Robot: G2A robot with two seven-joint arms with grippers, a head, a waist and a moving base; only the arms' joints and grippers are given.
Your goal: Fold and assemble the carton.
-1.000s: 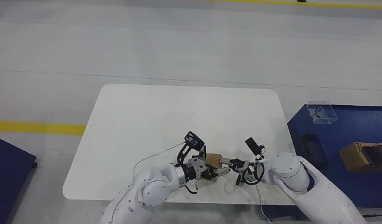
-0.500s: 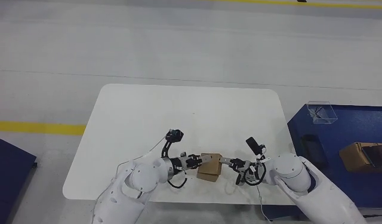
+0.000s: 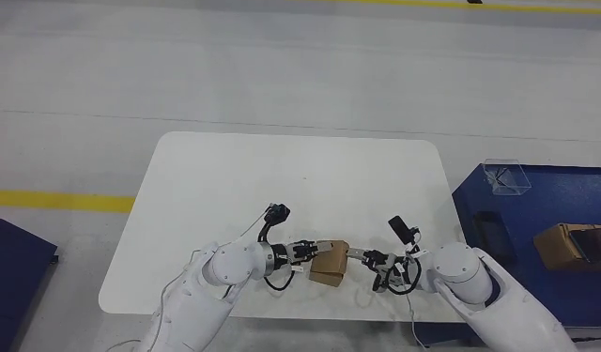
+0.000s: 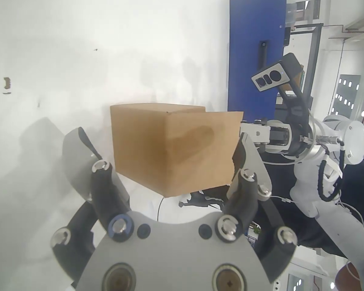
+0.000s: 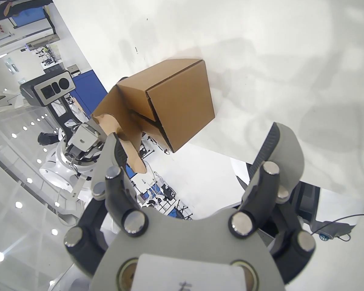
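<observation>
Brown cardboard carton [image 3: 330, 262] sat on the white table [image 3: 282, 183] near the robot-side edge, one flap sticking out, between the two grippers. We noted the left gripper [image 4: 160, 139] spread wide just beside it, and the right gripper [image 5: 196, 136] likewise released — gripping nothing.

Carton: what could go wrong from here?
1. Both the left gripper and right gripper are open, so nothing clamps the carton; a push could slide it toward the table front edge.
2. The end flap stands open close to the right gripper; pressing it may crease rather than tuck it.
</observation>
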